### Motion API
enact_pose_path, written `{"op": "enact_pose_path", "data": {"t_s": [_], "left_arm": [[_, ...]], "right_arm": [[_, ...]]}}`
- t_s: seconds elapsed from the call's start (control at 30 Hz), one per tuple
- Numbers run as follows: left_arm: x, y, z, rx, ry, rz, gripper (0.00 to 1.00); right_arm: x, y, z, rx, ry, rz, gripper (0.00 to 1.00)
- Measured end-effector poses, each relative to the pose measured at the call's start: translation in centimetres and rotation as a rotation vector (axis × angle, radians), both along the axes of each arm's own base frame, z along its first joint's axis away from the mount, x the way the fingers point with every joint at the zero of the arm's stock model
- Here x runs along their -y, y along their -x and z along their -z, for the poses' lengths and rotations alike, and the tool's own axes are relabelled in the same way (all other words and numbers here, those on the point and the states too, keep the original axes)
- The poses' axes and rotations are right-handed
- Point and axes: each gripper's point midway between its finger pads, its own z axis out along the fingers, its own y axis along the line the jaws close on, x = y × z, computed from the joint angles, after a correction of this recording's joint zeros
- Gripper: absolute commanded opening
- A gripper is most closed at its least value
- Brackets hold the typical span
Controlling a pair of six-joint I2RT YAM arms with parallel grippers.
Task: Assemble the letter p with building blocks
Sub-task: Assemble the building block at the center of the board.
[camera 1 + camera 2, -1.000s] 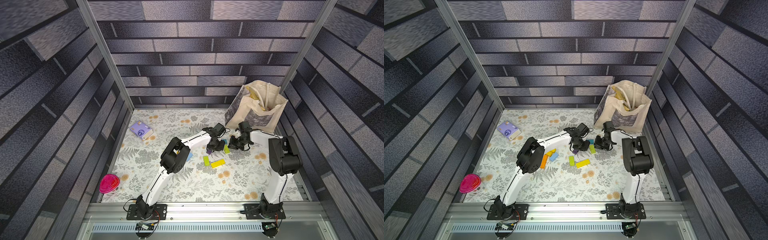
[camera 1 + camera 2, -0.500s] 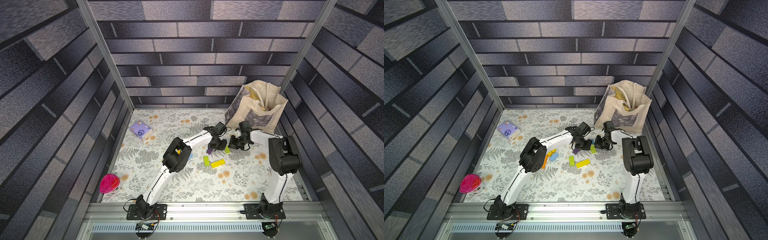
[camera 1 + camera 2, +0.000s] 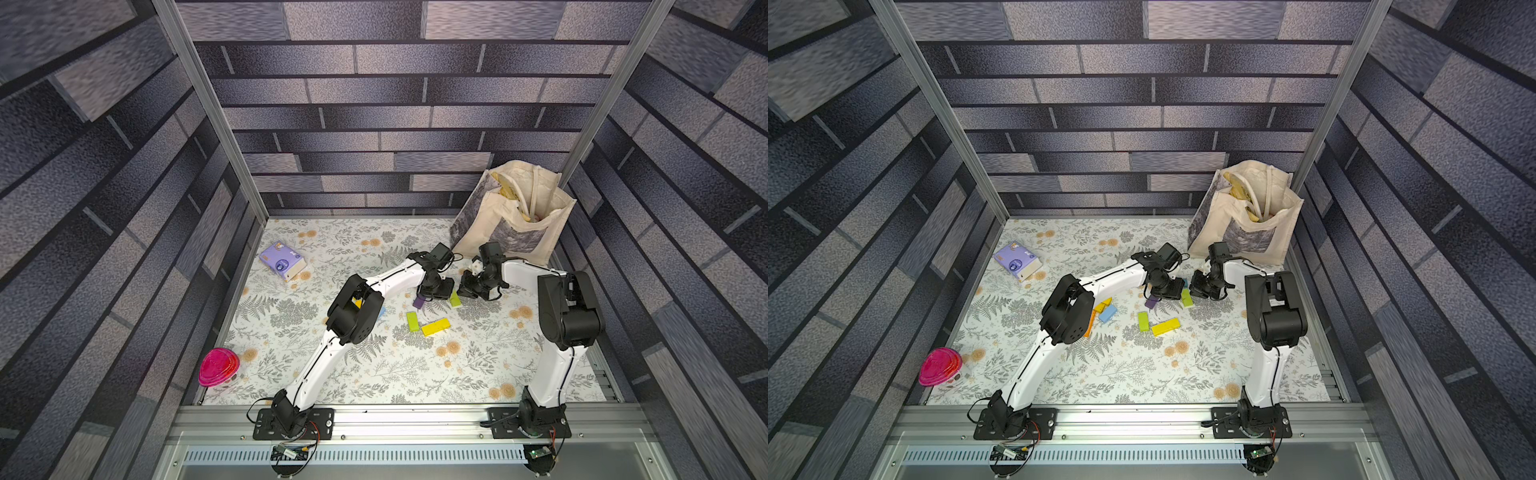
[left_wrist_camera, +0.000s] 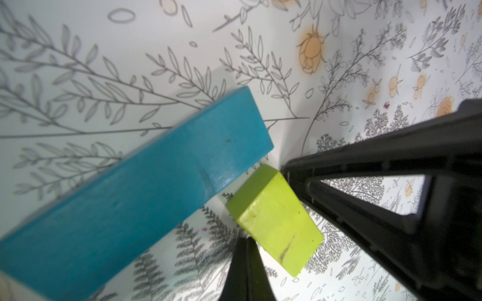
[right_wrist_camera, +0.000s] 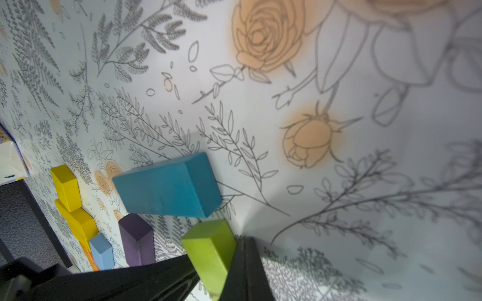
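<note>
Brick-print walls box in a floral worktop (image 3: 374, 374) where the blocks lie scattered, with no letter formed yet. Both arms reach in near the tote (image 3: 511, 224). The left pincer (image 4: 243, 265) and right pincer (image 5: 243, 260) are both clenched on nothing. They sit close against opposite sides of a lime block (image 4: 273, 221), like two pushers. That block lies flat just beside the end of a long teal block (image 4: 146, 187) and askew to it. The two seem to meet only at a corner, though the close views are too blurred to be sure.

The step looks like squaring lime against teal. It is best done with slow, low shoves. One tip steadies while the other swings the free end round, so the block slides rather than tips and the teal block is not knocked out of line.
</note>
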Motion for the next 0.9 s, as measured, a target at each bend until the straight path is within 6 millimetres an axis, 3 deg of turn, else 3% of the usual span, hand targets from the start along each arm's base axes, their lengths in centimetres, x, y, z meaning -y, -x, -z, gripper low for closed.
{"op": "enact_pose_path", "data": {"t_s": [0.9], "left_arm": [[-0.18,-0.83,0.00,-0.030,0.028,-0.027,0.00]], "right_arm": [[-0.21,-0.75,-0.01,-0.002,-0.012,0.005,0.00]]}}
